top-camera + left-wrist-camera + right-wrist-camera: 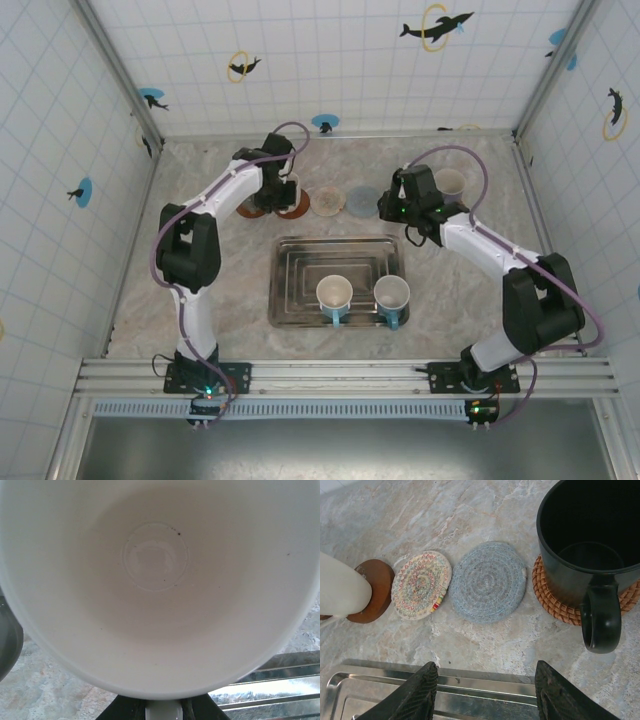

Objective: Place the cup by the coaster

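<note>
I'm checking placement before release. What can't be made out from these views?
- Whether the white cup touches the brown coaster: left wrist, the cup's bowl blocks it; right wrist, the angle hides any gap.
- Top external: the left gripper covers that cup.
- Top external: the right arm covers the black mug.

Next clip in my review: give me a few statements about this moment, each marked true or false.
1. Two cups stand in the tray. True.
2. The black mug sits on the grey coaster. False: it sits on the woven coaster; the grey one is bare.
3. The right gripper has its jaws open, with nothing between them. True.
4. The left gripper is empty. False: it is shut on a white cup at the brown coaster.
</note>
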You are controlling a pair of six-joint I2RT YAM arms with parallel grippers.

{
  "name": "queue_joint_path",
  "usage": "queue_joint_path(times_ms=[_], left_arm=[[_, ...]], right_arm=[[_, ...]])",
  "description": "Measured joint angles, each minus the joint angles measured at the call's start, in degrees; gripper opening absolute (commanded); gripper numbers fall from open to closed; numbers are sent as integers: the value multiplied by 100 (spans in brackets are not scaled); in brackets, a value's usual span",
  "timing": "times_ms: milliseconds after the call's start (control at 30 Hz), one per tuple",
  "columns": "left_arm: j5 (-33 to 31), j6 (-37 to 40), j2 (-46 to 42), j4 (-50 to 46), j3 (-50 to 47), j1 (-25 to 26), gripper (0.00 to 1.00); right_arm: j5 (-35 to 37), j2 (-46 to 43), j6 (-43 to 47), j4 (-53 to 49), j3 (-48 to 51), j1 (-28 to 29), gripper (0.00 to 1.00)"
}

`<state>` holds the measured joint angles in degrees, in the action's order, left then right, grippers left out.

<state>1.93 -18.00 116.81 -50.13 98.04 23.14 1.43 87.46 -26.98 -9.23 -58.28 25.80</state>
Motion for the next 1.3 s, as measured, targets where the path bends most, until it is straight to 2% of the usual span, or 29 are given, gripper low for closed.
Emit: queue_joint_path(times_ms=[1067,1300], left_arm=[[9,0,151,-2,179,0,0],[28,0,162,-7,188,0,13]], right_arm=[[-129,192,-2,2,-15,0,53],[-149,201,-7,0,-15,0,53]])
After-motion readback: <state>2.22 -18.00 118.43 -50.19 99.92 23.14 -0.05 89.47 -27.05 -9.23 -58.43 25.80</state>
